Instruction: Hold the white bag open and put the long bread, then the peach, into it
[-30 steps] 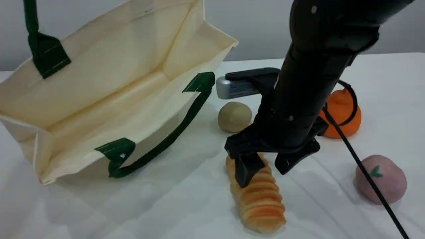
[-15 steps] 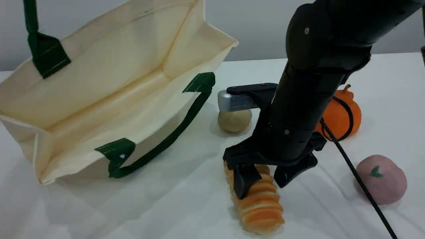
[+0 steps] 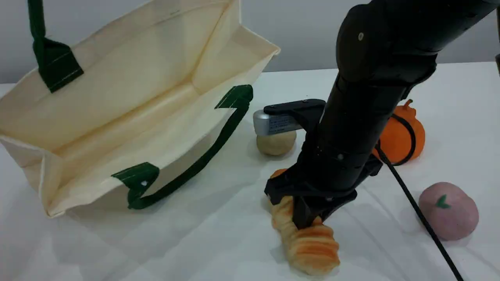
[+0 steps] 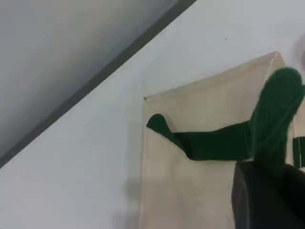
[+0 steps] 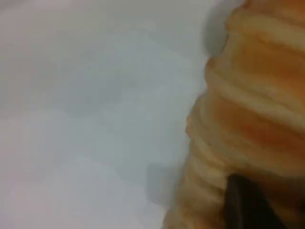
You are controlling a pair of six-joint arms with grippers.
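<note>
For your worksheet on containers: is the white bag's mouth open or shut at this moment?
Open. The white bag gapes towards the camera, its inside and floor visible, one green handle pulled upward; nothing shows inside.

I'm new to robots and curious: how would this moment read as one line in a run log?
stage: grasping | right end effector: shut on long bread, on table | left end effector: holding white bag handle | peach: waiting

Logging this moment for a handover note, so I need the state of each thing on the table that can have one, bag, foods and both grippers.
white bag: mouth open, far handle pulled up.
left gripper: shut on that handle.
right gripper: shut on the long bread.
long bread: on the table, squeezed mid-length, outside the bag.
peach: on the table, untouched.
orange fruit: on the table, upright.
beige ball: on the table.
</note>
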